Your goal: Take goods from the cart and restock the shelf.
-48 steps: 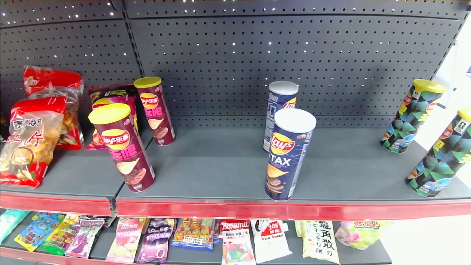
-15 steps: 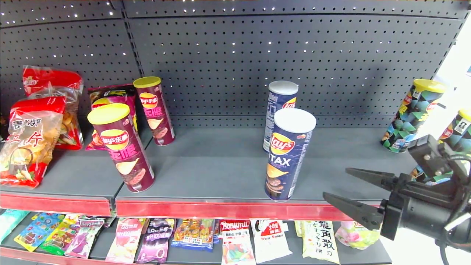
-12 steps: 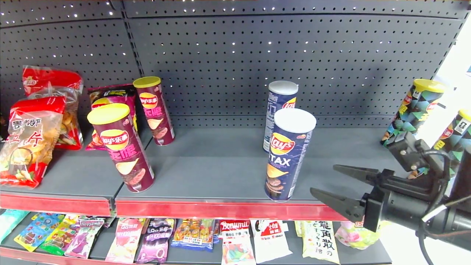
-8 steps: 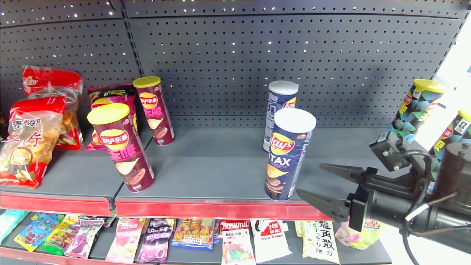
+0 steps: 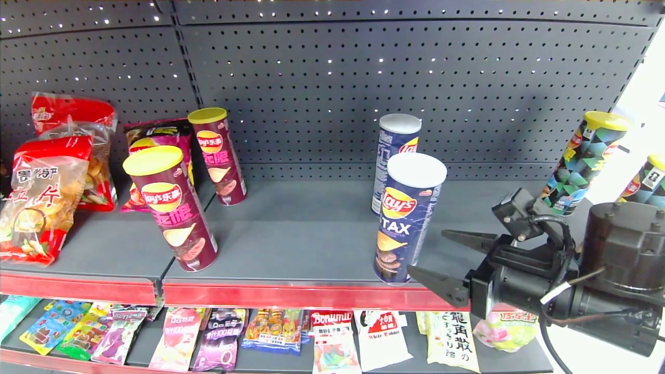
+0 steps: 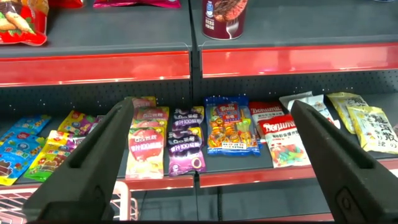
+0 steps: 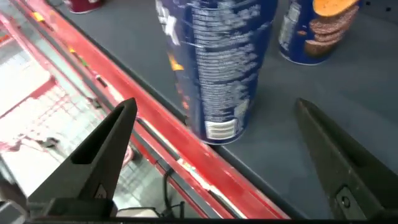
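A shop is being shown: chip cans and snack bags are being displayed on pegboard-backed shelves with red edge strips, candy packets below.

right gripper just right of front can, second can behind, on shelf
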